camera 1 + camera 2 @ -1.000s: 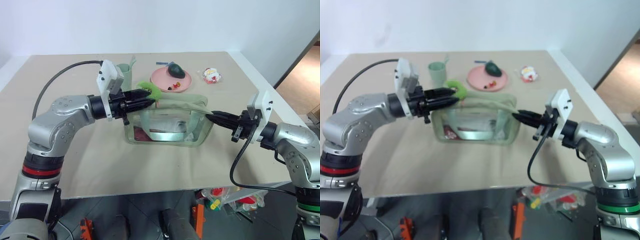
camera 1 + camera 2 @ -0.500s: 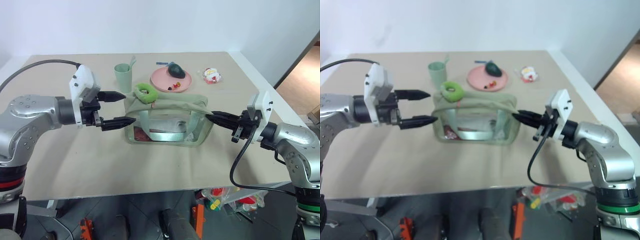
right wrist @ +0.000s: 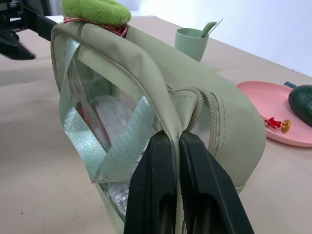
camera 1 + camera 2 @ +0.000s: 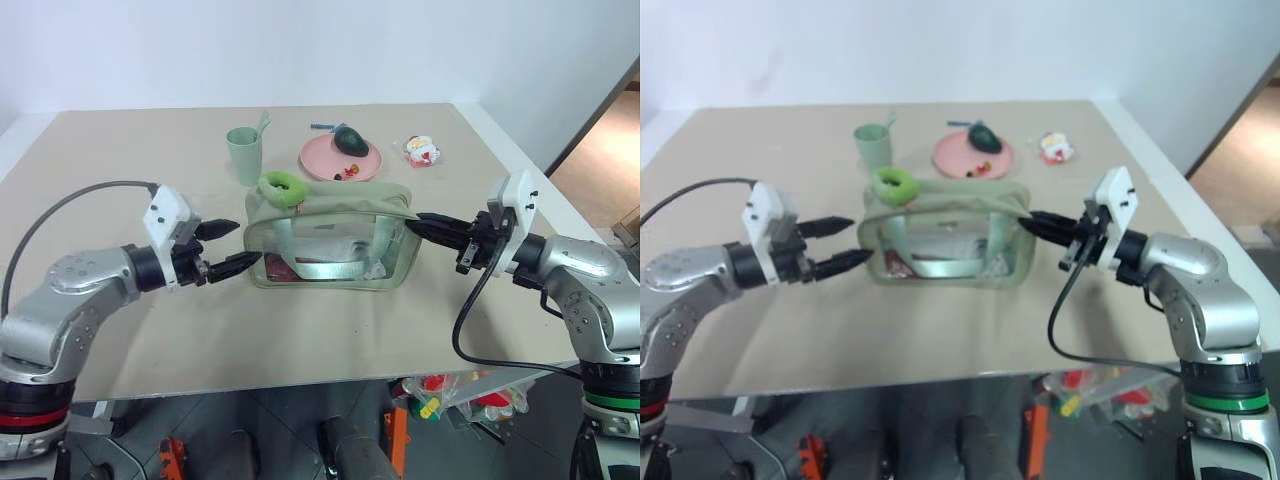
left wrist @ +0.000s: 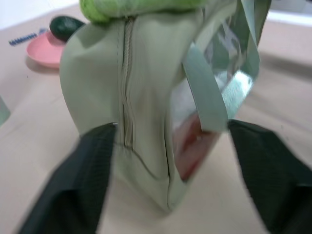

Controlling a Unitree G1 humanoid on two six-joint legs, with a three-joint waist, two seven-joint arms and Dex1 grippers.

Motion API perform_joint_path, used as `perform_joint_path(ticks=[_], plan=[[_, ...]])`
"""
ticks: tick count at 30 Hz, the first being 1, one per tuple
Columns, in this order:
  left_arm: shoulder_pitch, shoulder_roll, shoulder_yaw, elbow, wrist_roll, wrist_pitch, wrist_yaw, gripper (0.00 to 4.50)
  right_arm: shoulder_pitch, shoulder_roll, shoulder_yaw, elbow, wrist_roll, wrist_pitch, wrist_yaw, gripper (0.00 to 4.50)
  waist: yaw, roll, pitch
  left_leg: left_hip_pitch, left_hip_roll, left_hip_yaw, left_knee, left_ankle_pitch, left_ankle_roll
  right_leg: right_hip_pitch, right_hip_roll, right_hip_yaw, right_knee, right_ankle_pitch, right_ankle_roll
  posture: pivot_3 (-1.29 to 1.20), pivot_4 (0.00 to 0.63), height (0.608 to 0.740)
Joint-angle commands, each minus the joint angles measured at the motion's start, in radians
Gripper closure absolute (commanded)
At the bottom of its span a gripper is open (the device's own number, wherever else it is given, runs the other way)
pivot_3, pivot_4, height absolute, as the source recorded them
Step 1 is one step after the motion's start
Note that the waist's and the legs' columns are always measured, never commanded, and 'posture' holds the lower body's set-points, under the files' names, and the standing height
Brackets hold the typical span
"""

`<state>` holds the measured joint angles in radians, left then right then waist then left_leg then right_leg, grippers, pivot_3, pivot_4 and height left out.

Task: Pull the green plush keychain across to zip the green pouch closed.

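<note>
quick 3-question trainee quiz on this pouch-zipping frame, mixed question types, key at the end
1. True or false: the right gripper is shut on fabric at one end of the green pouch.
2. Where does the green plush keychain sit?
A. on the pink plate
B. on top of the pouch, at the end nearer the left gripper
C. between the left gripper's fingers
3. Fill in: the left gripper's fingers are ____ and hold nothing.

Key
1. True. In the right wrist view its fingers pinch the pouch's end by the zipper.
2. B.
3. Open. They stand apart beside the pouch's end.
</note>
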<state>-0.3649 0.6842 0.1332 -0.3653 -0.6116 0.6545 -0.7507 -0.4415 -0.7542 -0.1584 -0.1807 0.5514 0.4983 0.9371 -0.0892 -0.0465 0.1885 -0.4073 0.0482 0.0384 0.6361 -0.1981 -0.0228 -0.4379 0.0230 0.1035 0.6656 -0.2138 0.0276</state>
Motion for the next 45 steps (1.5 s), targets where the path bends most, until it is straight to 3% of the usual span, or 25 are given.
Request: perform_joint_path(ticks=[1,5,7,12,14,18,23,29,42,45], plan=[[-0.030,-0.022,0.009,0.004,0.010,-0.039,0.017,2.48,-0.009,0.003,0.003,-0.040,0.012,-0.001,0.007,4.50,0.000,0.000,0.000,0.000,0.000,0.000,0.000,0.000,0.000,0.000,0.000,0.000,0.000,0.000,0.001,0.00,0.150,0.740],[-0.044,-0.048,-0.004,0.025,0.021,-0.059,0.013,3.86,-0.003,-0.007,0.001,-0.044,0.015,0.007,0.013,4.50,0.000,0.000,0.000,0.000,0.000,-0.001,0.000,0.000,0.000,0.000,0.001,0.000,0.000,0.001,0.001,0.00,0.150,0.740],[-0.048,-0.051,-0.006,0.028,0.024,-0.061,0.006,4.44,0.006,-0.028,-0.006,-0.060,0.059,0.077,0.028,3.80,-0.001,0.000,0.000,0.000,0.000,0.000,0.000,0.000,0.000,0.000,0.001,0.000,0.000,0.001,0.001,0.00,0.150,0.740],[-0.035,-0.043,-0.012,0.029,0.026,-0.061,-0.014,4.50,-0.027,-0.121,-0.031,-0.080,0.104,0.178,0.071,2.32,0.001,0.000,0.000,-0.001,0.000,-0.001,0.000,0.000,0.000,0.000,0.000,0.000,0.000,0.001,0.002,0.00,0.150,0.740],[-0.032,-0.043,-0.012,0.030,0.026,-0.063,-0.017,4.50,-0.061,-0.156,-0.041,-0.080,0.129,0.221,0.080,1.48,0.001,0.000,0.000,-0.001,-0.001,0.000,0.000,0.000,0.000,-0.001,-0.001,0.000,0.000,0.001,0.002,0.00,0.150,0.740],[-0.036,-0.048,-0.021,0.035,0.027,-0.065,-0.024,4.50,-0.213,-0.182,-0.034,-0.088,0.192,0.290,0.083,0.10,0.000,0.000,0.000,-0.001,-0.001,0.000,0.000,0.000,0.000,0.000,-0.001,0.000,0.000,0.000,0.000,0.00,0.150,0.740],[-0.044,-0.063,-0.024,0.041,0.018,-0.062,-0.023,4.50,-0.407,0.002,0.065,-0.114,0.206,0.285,-0.009,0.04,0.000,0.000,0.000,0.000,0.000,-0.001,0.000,0.000,0.000,0.000,0.001,0.000,0.000,0.000,-0.001,0.00,0.150,0.740],[-0.040,-0.084,-0.025,0.038,0.009,-0.058,-0.025,4.50,-0.465,0.237,0.247,-0.076,0.078,0.183,-0.079,0.04,0.006,0.000,0.000,-0.005,0.000,-0.003,0.000,0.000,0.000,-0.003,0.000,-0.002,0.000,0.001,0.001,0.00,0.150,0.740],[-0.036,-0.100,-0.046,0.005,0.020,-0.047,0.014,4.50,-0.457,0.320,0.347,0.098,-0.100,-0.005,-0.005,0.04,0.017,0.000,0.000,-0.011,-0.002,-0.008,0.002,0.000,0.000,-0.004,-0.003,-0.009,-0.001,0.001,0.002,0.00,0.150,0.740],[-0.037,-0.101,-0.047,0.002,0.020,-0.044,0.019,4.50,-0.457,0.328,0.356,0.121,-0.133,-0.028,0.002,0.85,0.017,0.000,0.000,-0.011,-0.002,-0.010,0.002,0.000,0.000,-0.004,-0.003,-0.011,0.000,0.001,0.002,0.00,0.150,0.740]])
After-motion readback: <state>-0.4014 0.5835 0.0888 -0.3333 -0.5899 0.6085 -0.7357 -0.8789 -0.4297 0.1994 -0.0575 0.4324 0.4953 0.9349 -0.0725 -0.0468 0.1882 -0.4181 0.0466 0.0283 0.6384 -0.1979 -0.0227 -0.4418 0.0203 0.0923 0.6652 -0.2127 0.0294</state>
